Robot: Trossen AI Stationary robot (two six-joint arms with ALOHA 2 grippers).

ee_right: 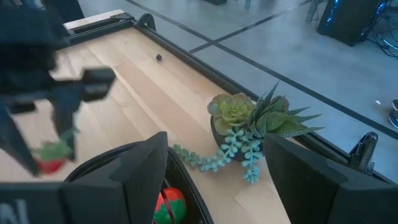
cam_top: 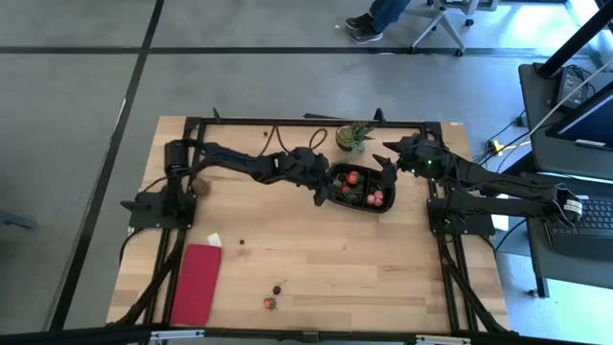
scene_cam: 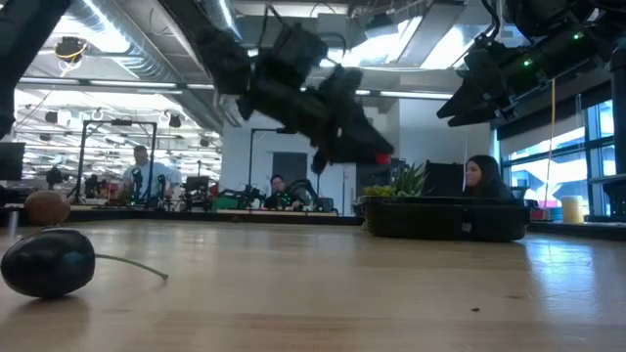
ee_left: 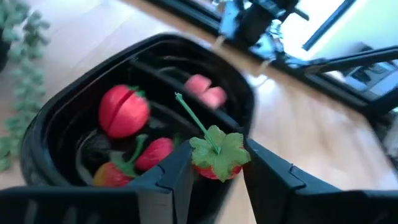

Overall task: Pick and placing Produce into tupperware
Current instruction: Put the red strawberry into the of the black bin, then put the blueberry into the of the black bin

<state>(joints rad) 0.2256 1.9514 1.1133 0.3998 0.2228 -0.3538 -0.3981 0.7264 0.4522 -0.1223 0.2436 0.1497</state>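
The black oval tupperware (cam_top: 369, 207) sits at the table's far middle and holds several red and pink produce pieces (ee_left: 124, 111). My left gripper (ee_left: 217, 171) hangs over its left end, shut on a red strawberry (ee_left: 211, 169) with a green top. In the low view the left gripper (scene_cam: 377, 156) is well above the container (scene_cam: 445, 217). My right gripper (ee_right: 217, 158) is open and hovers over the tupperware's far right end (cam_top: 388, 163), touching nothing. A loose strawberry (cam_top: 270, 303) and a dark berry (cam_top: 278, 289) lie near the table's near edge. My left gripper pinches the strawberry's red body (ee_left: 208, 171) between its two fingers. The green leafy top (ee_left: 219, 149) and thin stem (ee_left: 189, 115) point back toward the wrist. The fingers slant down from the table's left. The strawberry is lifted clear, above the tupperware's rim (ee_left: 233, 186).
A green potted plant (cam_top: 352, 137) stands just beyond the tupperware at the far edge. A flat red cloth (cam_top: 196, 283) lies at the near left. A brown round piece (cam_top: 202, 187) rests by the left arm's base, and a tiny dark bit (cam_top: 242, 242) lies mid-table.
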